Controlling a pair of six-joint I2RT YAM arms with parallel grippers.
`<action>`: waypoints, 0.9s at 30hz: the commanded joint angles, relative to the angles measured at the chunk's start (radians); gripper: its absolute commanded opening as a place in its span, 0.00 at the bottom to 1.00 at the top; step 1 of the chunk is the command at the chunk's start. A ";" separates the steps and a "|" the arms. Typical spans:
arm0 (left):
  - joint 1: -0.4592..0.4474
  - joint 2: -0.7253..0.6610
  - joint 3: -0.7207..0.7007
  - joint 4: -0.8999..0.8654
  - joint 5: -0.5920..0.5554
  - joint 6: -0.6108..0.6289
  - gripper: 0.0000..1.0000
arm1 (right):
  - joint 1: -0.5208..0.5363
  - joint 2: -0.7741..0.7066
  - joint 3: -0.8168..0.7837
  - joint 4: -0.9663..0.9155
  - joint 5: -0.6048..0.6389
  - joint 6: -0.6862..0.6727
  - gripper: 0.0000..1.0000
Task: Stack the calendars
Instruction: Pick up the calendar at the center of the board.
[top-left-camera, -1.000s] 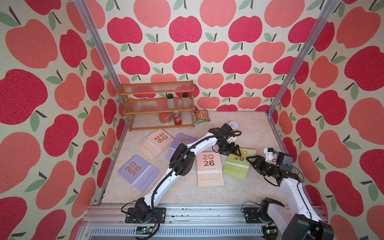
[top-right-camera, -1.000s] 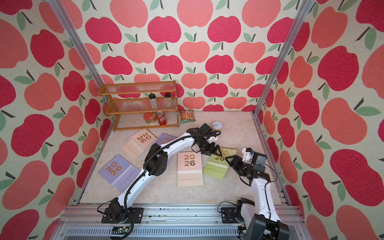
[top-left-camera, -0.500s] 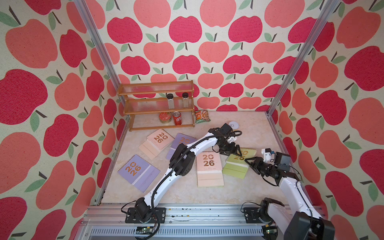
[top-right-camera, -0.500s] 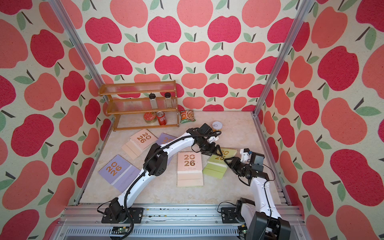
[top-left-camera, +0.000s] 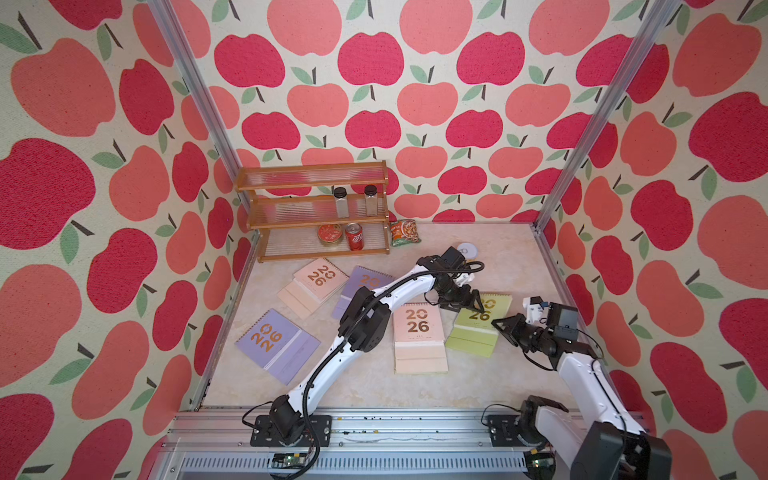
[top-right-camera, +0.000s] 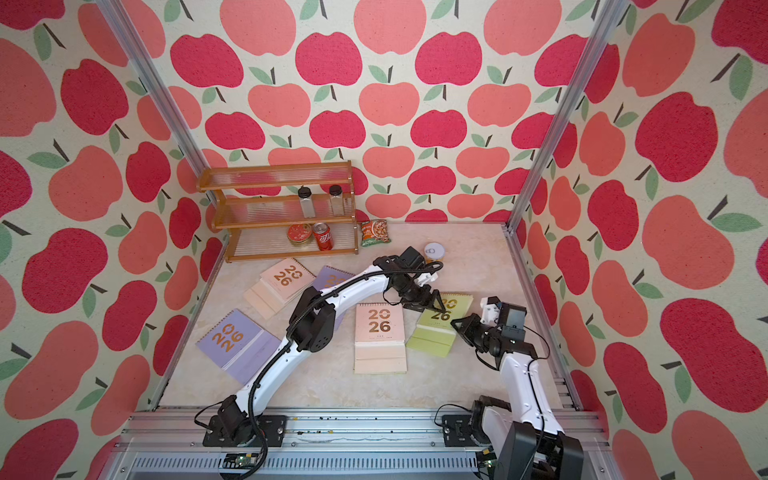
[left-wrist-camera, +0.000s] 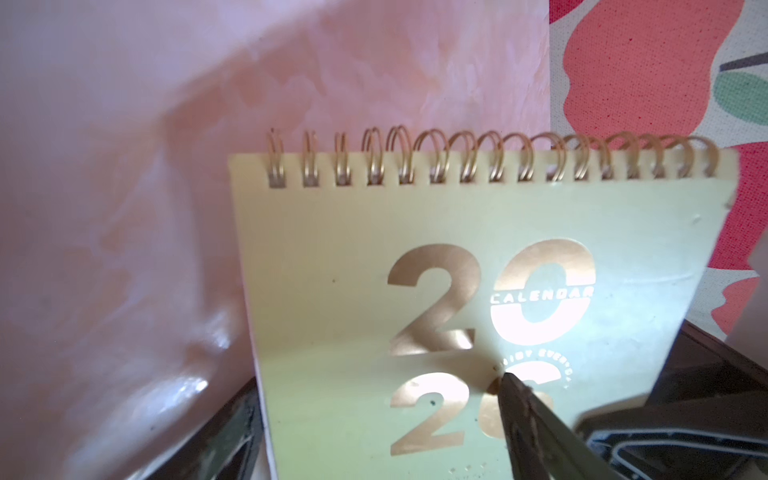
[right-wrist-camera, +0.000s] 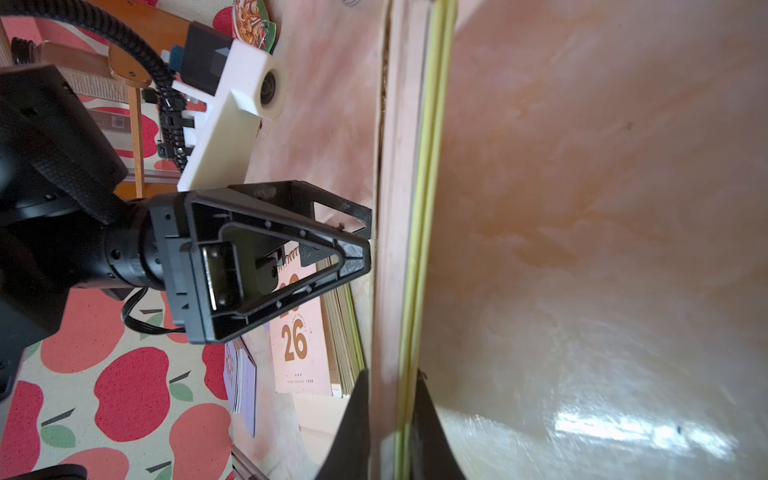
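1. I am watching the right tool (top-left-camera: 496, 322) nearest my end of the desk (top-left-camera: 374, 386). It is closing tight on the yellow-green calendar (top-left-camera: 478, 332), to the right of the middle pink calendar (top-left-camera: 419, 328).
2. In the right wrist view its fingertips (right-wrist-camera: 419, 386) are pinching the thin edge of that calendar (right-wrist-camera: 419, 208) from both faces.
3. The near lilac calendar (top-left-camera: 270, 338) is lying flat, well to the left of the middle pink calendar and about level with it.
4. The yellow-green calendar is held up off the desk just beside the middle pink calendar on its right, with the gold "2026" facing up.
5. The left tool (top-left-camera: 461, 305) is hanging over the yellow-green calendar's far end, just beyond the middle pink calendar's far right corner. Its jaws are standing wide apart and gripping nothing.
6. In the left wrist view one fingertip (left-wrist-camera: 515, 399) is resting against the cover (left-wrist-camera: 353, 270) by the "26".
7. Beyond the middle pink calendar to the left, the far lilac calendar (top-left-camera: 365, 282) is lying partly under the left arm, and the far pink calendar (top-left-camera: 318, 280) is lying just left of that.
8. Farthest beyond it, the wooden rack (top-left-camera: 316, 208) is standing against the wall, with a green snack packet (top-left-camera: 404, 232) just beside it.
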 joint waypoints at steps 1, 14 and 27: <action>0.005 -0.051 0.003 0.027 -0.041 0.026 0.85 | 0.006 -0.032 0.095 -0.066 0.071 -0.091 0.00; 0.137 -0.497 -0.383 0.253 -0.275 0.086 0.89 | 0.006 0.035 0.311 0.034 -0.139 -0.127 0.00; 0.395 -1.051 -0.961 0.382 -0.357 0.131 0.92 | 0.352 0.279 0.309 0.359 -0.327 0.028 0.00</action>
